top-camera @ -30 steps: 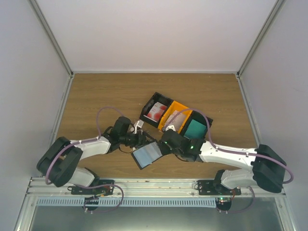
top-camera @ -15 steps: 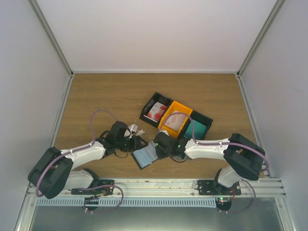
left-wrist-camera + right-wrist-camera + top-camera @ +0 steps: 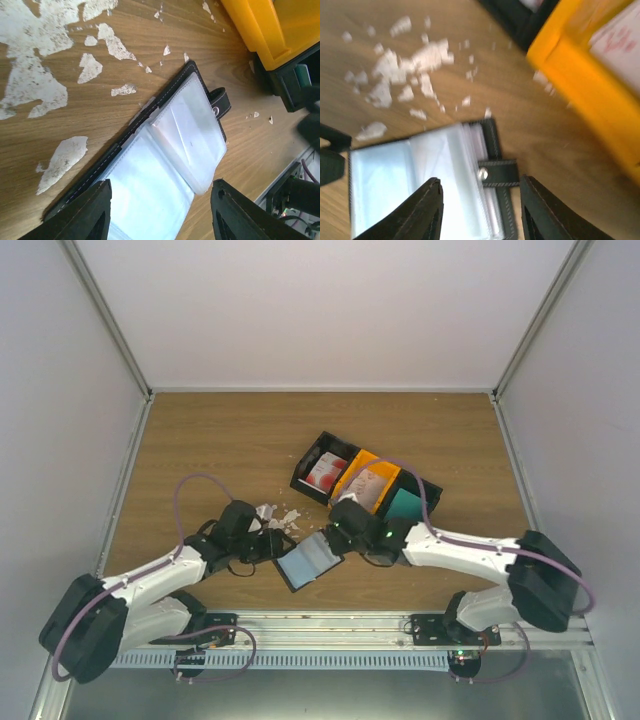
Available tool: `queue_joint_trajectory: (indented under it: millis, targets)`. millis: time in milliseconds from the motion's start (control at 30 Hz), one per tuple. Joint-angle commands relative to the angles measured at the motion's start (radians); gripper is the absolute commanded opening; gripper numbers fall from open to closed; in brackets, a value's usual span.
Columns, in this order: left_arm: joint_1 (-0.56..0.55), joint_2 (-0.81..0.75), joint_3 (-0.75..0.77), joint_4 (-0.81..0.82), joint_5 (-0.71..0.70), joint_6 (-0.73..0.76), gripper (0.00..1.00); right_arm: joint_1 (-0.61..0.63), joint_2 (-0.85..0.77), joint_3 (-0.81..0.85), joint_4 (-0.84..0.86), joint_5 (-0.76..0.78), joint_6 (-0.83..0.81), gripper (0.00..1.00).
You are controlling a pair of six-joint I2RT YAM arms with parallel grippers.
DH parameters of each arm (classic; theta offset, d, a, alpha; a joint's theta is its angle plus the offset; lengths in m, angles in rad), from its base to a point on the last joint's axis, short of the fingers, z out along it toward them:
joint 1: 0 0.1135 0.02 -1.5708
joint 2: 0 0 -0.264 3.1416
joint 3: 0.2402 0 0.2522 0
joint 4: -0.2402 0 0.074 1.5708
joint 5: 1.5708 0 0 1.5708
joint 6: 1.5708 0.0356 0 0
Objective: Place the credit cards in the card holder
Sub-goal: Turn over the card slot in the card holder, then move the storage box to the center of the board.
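Since the earlier frame the left claw (image 3: 161, 200) has drawn back leftward, uncovering white scraps (image 3: 275, 515). The small black folding card holder (image 3: 308, 560) lies open on the wooden surface (image 3: 220, 440). The left claw and right claw (image 3: 480, 200) both stand apart and empty over the holder. The thin plastic credit cards (image 3: 325, 473) sit in black and orange open bins (image 3: 345, 477); none appears loaded yet.

Black card holder (image 3: 308, 562), pale blue-grey sleeves, white stitching.
White scraps (image 3: 277, 517) on brown wood-grain table (image 3: 220, 440); orange bin (image 3: 352, 483) between black bins (image 3: 301, 470), red-and-white card (image 3: 325, 473) to its left, teal card (image 3: 405, 506) to its right.
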Motion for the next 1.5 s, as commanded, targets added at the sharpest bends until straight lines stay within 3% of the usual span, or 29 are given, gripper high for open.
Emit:
queue_joint_trajectory:
  millis: [0,267,467,567,700,933,1233,1467]
  targets:
    - [0.002,-0.06,-0.012,-0.062,-0.065,0.019,0.57,-0.079,-0.105,0.057,-0.099,0.096,-0.061,0.46]
    - [0.007,-0.073,-0.035,-0.043,-0.04,0.03,0.62,-0.286,-0.182,0.038,-0.258,0.045,-0.16,0.61]
    - [0.023,-0.017,-0.009,0.009,0.003,0.051,0.62,-0.369,-0.158,0.002,-0.259,0.016,-0.164,0.63]
    - [0.029,-0.006,0.003,0.017,0.01,0.06,0.62,-0.4,-0.113,0.013,-0.227,-0.013,-0.186,0.58]
    - [0.036,-0.006,0.006,0.017,0.013,0.067,0.62,-0.408,-0.042,0.049,-0.179,-0.064,-0.211,0.48]
    - [0.046,-0.014,-0.002,0.011,0.019,0.075,0.62,-0.408,0.038,0.117,-0.107,-0.127,-0.234,0.47]
    - [0.049,0.01,0.014,0.04,0.062,0.086,0.63,-0.409,0.133,0.199,-0.034,-0.178,-0.312,0.59]
    - [0.049,0.037,0.04,0.079,0.105,0.094,0.64,-0.409,0.044,0.124,-0.1,-0.131,-0.352,0.68]
